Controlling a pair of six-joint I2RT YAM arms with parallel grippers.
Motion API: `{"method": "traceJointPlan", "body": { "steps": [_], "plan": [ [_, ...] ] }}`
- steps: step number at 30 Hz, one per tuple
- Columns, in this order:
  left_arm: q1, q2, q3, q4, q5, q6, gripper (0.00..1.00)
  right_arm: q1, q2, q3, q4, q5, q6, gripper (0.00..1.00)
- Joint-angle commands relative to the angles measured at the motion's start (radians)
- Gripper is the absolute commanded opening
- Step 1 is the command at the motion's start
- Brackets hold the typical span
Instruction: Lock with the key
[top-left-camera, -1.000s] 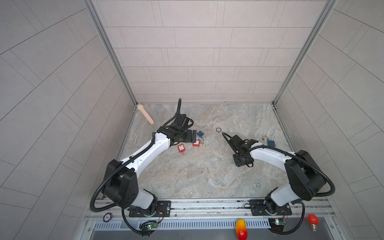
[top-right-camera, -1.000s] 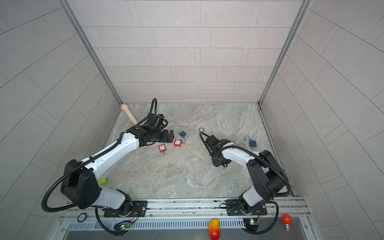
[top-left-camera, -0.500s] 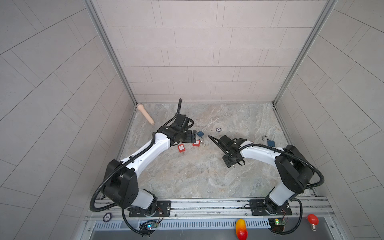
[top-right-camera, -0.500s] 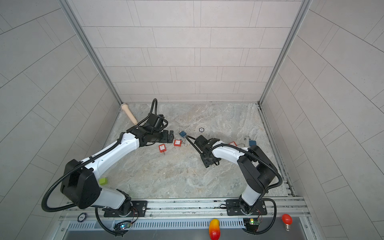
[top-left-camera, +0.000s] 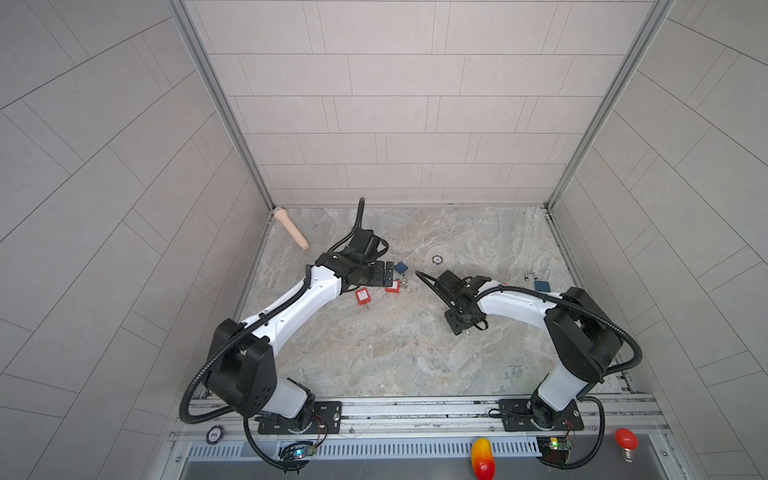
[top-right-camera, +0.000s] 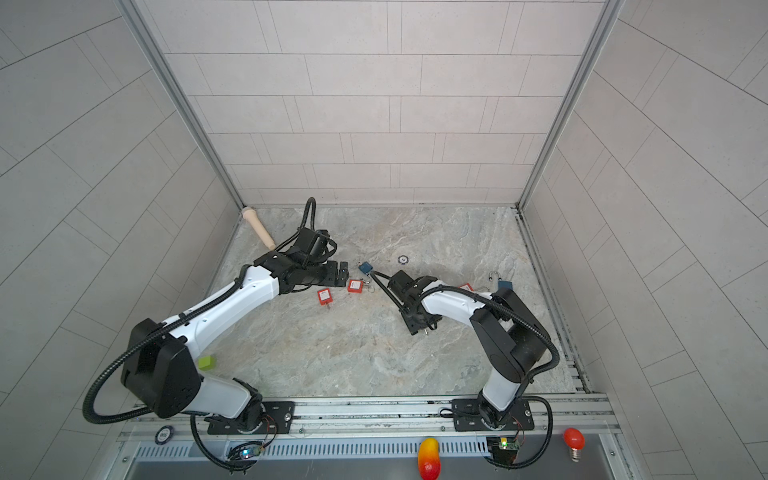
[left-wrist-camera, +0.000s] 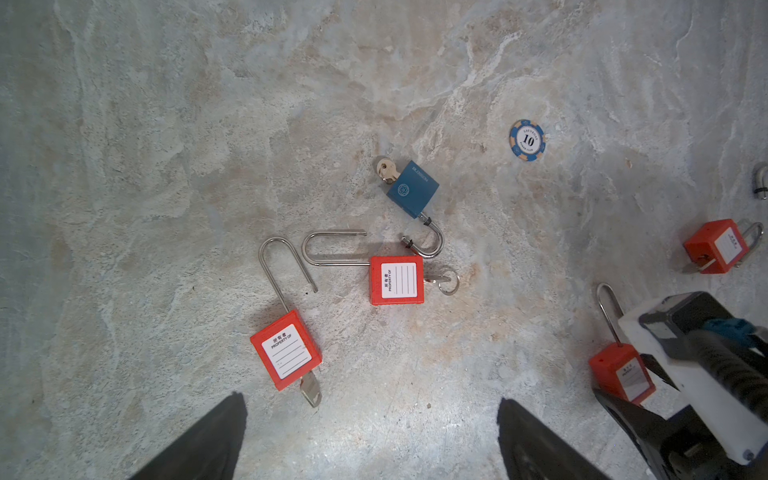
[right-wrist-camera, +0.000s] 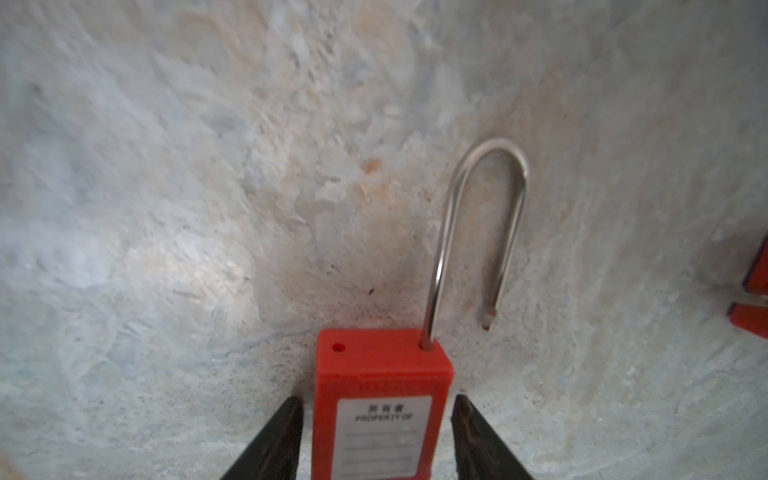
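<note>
A red padlock (right-wrist-camera: 376, 415) lies on the stone floor, label up, its long shackle (right-wrist-camera: 478, 232) swung out of the body. My right gripper (right-wrist-camera: 376, 399) is open, one finger on each side of the body with a thin gap; no key shows on this padlock. In both top views my right wrist (top-left-camera: 457, 299) hides it. My left gripper (left-wrist-camera: 368, 399) (top-left-camera: 384, 276) hovers open and empty near two red padlocks (left-wrist-camera: 286, 349) (left-wrist-camera: 397, 280) and a blue padlock (left-wrist-camera: 411, 189). All three have open shackles and keys (left-wrist-camera: 311, 392) in them.
Another red padlock (left-wrist-camera: 715, 245) and a blue padlock (top-left-camera: 542, 285) lie at the right. A poker chip (top-left-camera: 438, 259) sits mid-floor, a wooden peg (top-left-camera: 291, 228) at the back left, a green block (top-right-camera: 207, 362) by my left arm's base. Tiled walls enclose the floor.
My right gripper has swung left toward the middle of the floor and its jaws have widened. The left arm has not moved.
</note>
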Motion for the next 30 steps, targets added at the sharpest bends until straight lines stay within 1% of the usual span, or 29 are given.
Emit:
{"method": "traceJointPlan", "body": {
  "steps": [1,5,12,15,18,20,22,25,27,29,30],
  "plan": [
    [-0.007,-0.017,0.013,-0.020,-0.020,-0.008,1.00,0.001,0.048,-0.001,0.003,0.004,-0.004,0.56],
    [-0.010,-0.018,0.014,-0.021,-0.023,-0.008,1.00,-0.005,0.047,-0.004,0.003,-0.006,0.002,0.46],
    [-0.016,-0.002,0.032,-0.015,-0.016,0.004,1.00,-0.006,0.019,-0.010,-0.009,-0.029,-0.022,0.39],
    [-0.015,-0.009,0.024,0.013,0.003,0.044,1.00,0.003,-0.035,0.002,-0.022,-0.046,-0.070,0.36],
    [-0.016,-0.048,-0.026,0.103,0.064,0.126,0.95,0.009,-0.125,0.028,-0.047,-0.043,-0.141,0.35],
    [-0.015,-0.092,-0.080,0.174,0.133,0.188,0.89,0.010,-0.206,0.041,-0.058,-0.047,-0.200,0.35],
    [-0.016,-0.141,-0.152,0.264,0.232,0.247,0.81,0.010,-0.284,0.050,-0.056,-0.084,-0.263,0.35],
    [-0.015,-0.223,-0.274,0.436,0.326,0.276,0.78,0.010,-0.373,0.061,-0.061,-0.170,-0.352,0.35],
    [-0.016,-0.283,-0.365,0.567,0.432,0.318,0.76,0.010,-0.411,0.072,-0.080,-0.244,-0.424,0.35],
    [-0.016,-0.343,-0.476,0.789,0.573,0.340,0.74,0.010,-0.434,0.081,-0.092,-0.304,-0.483,0.36],
    [-0.017,-0.365,-0.517,0.871,0.613,0.344,0.74,0.010,-0.440,0.087,-0.097,-0.326,-0.491,0.37]
  ]
}}
